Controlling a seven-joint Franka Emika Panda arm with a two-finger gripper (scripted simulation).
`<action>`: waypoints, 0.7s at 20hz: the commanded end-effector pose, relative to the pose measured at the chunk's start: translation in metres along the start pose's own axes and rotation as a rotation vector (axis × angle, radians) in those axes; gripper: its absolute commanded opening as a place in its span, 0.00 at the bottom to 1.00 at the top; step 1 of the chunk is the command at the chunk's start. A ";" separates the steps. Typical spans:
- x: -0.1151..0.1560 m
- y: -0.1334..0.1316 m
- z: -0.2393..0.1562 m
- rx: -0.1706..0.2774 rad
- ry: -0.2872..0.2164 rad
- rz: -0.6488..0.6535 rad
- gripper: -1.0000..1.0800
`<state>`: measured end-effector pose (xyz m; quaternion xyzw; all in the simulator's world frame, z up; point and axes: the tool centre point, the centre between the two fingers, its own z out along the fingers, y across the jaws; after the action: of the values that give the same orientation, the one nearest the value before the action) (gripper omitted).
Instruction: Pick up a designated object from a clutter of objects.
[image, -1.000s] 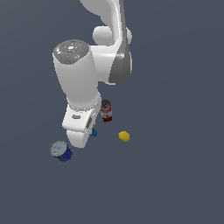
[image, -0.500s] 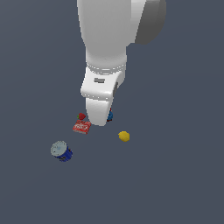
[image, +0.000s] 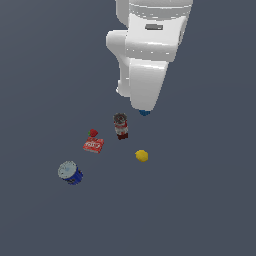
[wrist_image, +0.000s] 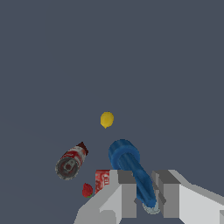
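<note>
The designated object (wrist_image: 129, 162), a long bright-blue bolt-like piece, sits between my gripper's (wrist_image: 144, 181) grey fingers, which are shut on it. It hangs in the air above the clutter of objects. In the exterior view only the blue tip of the designated object (image: 144, 113) shows under the white arm (image: 147, 65); the fingers themselves are hidden there. Below lie the brown-red can (image: 120, 126), the strawberry (image: 93, 133), the flat red box (image: 93, 145) and the yellow fruit (image: 141, 156).
A dark-blue can (image: 70, 173) with a silver top stands apart towards the exterior view's left. The wrist view shows the brown-red can (wrist_image: 70, 162), strawberry (wrist_image: 87, 190), red box (wrist_image: 102, 180) and yellow fruit (wrist_image: 106, 119) on the grey floor.
The arm has risen and swung toward the exterior view's right, carrying the blue piece off the floor. The brown-red can, covered half a second ago, is in sight again.
</note>
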<state>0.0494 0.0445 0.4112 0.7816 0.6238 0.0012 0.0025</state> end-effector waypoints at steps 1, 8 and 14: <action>0.009 -0.004 -0.015 0.003 0.000 0.001 0.00; 0.024 -0.007 -0.039 0.005 0.001 0.002 0.00; 0.026 -0.007 -0.042 0.005 0.001 0.002 0.00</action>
<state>0.0477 0.0720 0.4531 0.7820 0.6233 0.0003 0.0003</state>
